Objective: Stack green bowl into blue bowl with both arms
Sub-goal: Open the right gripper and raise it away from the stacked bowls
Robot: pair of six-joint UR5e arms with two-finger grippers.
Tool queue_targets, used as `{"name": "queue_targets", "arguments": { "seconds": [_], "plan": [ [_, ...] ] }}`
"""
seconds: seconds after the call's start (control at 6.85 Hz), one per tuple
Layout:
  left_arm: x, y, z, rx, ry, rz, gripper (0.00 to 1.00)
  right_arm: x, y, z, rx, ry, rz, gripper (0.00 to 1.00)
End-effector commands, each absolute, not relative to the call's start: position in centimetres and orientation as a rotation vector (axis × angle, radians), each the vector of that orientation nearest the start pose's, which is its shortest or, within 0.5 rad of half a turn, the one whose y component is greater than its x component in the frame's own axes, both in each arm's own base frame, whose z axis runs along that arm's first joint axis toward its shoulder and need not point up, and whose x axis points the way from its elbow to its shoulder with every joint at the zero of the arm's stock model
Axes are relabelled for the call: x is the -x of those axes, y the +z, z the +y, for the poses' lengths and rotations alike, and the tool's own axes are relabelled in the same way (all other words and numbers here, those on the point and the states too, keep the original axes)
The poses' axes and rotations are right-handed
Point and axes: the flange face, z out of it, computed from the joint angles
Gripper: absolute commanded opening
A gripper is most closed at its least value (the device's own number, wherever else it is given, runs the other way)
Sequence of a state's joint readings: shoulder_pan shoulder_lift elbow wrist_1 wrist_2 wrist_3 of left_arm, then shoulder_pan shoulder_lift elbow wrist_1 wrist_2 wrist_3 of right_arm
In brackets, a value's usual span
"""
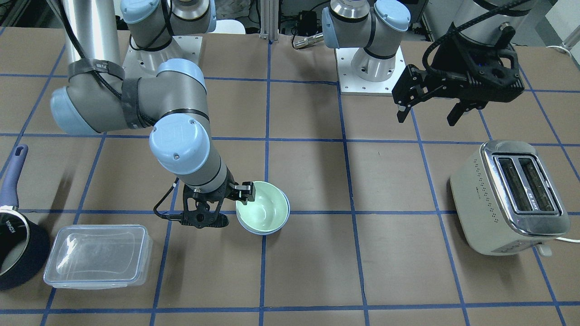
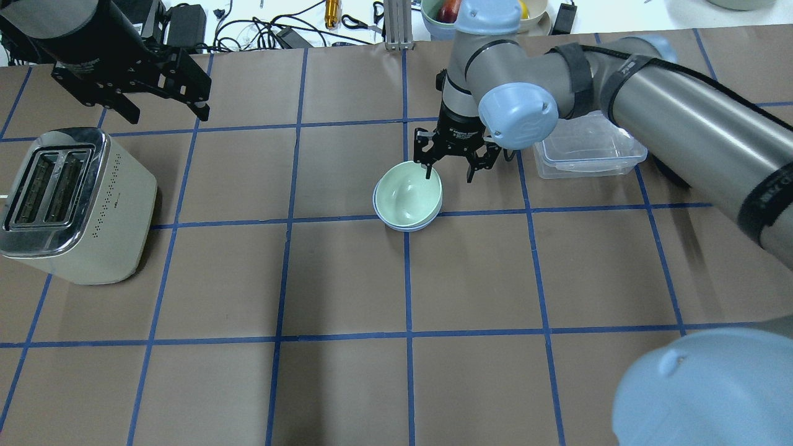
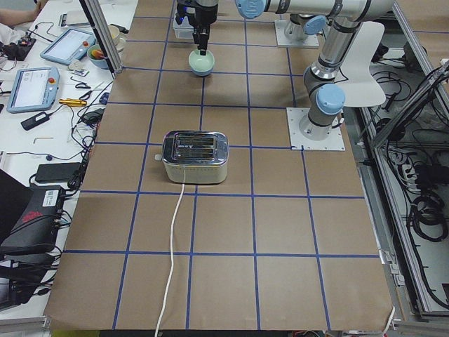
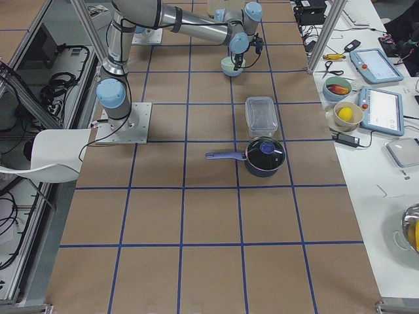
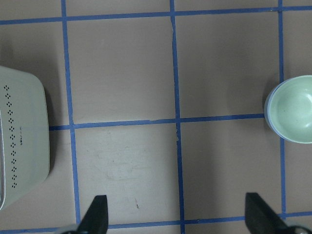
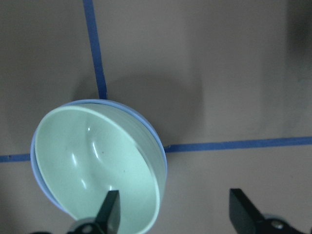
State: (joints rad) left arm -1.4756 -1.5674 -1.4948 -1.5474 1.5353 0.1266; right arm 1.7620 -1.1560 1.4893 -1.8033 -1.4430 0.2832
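The green bowl sits nested and slightly tilted inside the blue bowl, of which only the rim shows, near the table's middle. My right gripper is open and low at the stack. One finger is above the green bowl and the other is outside the rim. In the right wrist view the green bowl rests in the blue bowl at the left. My left gripper is open and empty, raised above the table beside the toaster. Its wrist view shows the stack far to the right.
A cream toaster stands on my left side. A clear lidded plastic container lies just beyond my right arm, and a dark pot with a blue handle stands past it. The brown table has a blue tape grid.
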Motion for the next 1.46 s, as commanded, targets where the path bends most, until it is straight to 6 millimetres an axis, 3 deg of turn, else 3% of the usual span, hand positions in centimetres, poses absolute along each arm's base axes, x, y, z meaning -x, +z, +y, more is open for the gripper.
{"name": "queue_targets", "arguments": {
  "seconds": [0.0,0.15,0.29,0.44,0.58,0.73,0.88,1.31],
  "plan": [
    [8.6,53.4,-50.9,-0.051,-0.190,3.148,1.00,-22.5,44.8,-56.6,-0.153,0.118,3.113,0.92],
    [8.7,52.3,-51.7,-0.049,-0.163,3.161,1.00,-21.7,48.6,-55.2,-0.140,0.090,3.149,0.97],
    [8.6,52.1,-52.5,-0.050,-0.195,3.160,1.00,-21.2,50.8,-54.2,-0.049,0.023,3.170,1.00],
    [8.6,52.2,-52.0,-0.062,-0.191,3.143,1.00,-20.7,51.2,-54.3,0.057,-0.014,3.166,1.00],
    [8.6,52.5,-51.9,-0.052,-0.199,3.156,1.00,-18.4,49.9,-54.9,0.036,0.028,3.146,0.94],
    [8.7,53.1,-51.9,-0.025,-0.202,3.151,1.00,-16.5,50.2,-54.8,0.114,-0.008,3.100,0.95],
    [8.7,53.1,-52.3,0.110,-0.175,3.159,1.00,-15.2,50.7,-54.8,0.117,-0.027,3.104,0.96],
    [9.7,53.2,-52.0,0.121,-0.177,3.165,1.00,-15.3,50.1,-54.0,0.097,-0.064,3.106,1.00]
  ]
}}
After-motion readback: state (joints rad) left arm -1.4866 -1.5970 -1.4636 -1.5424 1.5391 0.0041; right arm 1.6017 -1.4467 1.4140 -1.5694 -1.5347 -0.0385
